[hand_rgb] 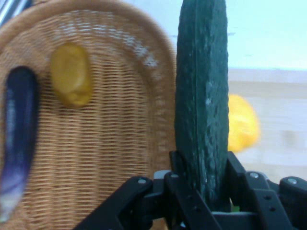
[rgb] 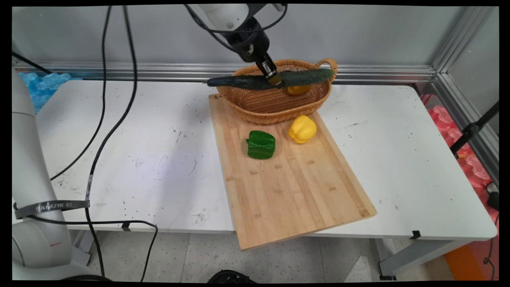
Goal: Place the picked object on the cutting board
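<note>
My gripper [rgb: 275, 80] is shut on a long dark green cucumber [rgb: 247, 81], holding it level in the air above the wicker basket [rgb: 279, 109]. In the hand view the cucumber [hand_rgb: 201, 96] rises between the fingers [hand_rgb: 180, 167], over the basket's near edge. Inside the basket [hand_rgb: 120, 143] lie a small yellow-brown potato [hand_rgb: 72, 74] and a purple eggplant [hand_rgb: 19, 139]. The potato [rgb: 298, 89] shows just below the cucumber in the main view. A yellow bell pepper [rgb: 302, 128] and a green bell pepper [rgb: 261, 144] rest on the wooden cutting board [rgb: 295, 191] in front of the basket.
The cutting board overhangs the table's near edge [rgb: 159, 229]. Black cables [rgb: 115, 119] hang across the left half of the table. A metal rail [rgb: 378, 73] runs along the back, and a black stand leg [rgb: 474, 127] crosses at the right.
</note>
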`<act>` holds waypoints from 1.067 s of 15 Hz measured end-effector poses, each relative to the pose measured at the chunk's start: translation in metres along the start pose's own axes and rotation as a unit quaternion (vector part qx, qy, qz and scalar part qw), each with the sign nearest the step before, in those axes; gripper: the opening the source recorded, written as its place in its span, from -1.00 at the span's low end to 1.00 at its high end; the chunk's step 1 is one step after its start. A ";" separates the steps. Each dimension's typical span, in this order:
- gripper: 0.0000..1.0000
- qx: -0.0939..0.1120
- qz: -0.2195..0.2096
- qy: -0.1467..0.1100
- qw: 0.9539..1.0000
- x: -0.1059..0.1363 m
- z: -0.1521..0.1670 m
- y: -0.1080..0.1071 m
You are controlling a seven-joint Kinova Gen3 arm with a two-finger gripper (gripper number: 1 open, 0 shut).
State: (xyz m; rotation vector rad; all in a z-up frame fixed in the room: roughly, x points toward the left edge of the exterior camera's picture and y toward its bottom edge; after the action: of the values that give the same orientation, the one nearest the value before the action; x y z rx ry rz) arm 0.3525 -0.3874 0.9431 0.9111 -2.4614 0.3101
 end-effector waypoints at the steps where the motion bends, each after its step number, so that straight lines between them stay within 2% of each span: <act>1: -1.00 -0.005 0.004 0.001 1.000 -0.001 -0.003 0.006; 8: -1.00 -0.048 0.026 0.006 0.999 -0.017 -0.016 0.064; 14: -1.00 -0.068 0.035 0.000 0.997 -0.034 0.008 0.106; 16: -1.00 -0.070 0.032 -0.002 0.997 -0.037 0.019 0.113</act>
State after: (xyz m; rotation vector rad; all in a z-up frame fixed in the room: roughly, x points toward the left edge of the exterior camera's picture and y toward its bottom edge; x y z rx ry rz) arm 0.2949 -0.2894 0.9034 0.7771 -2.4836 0.1559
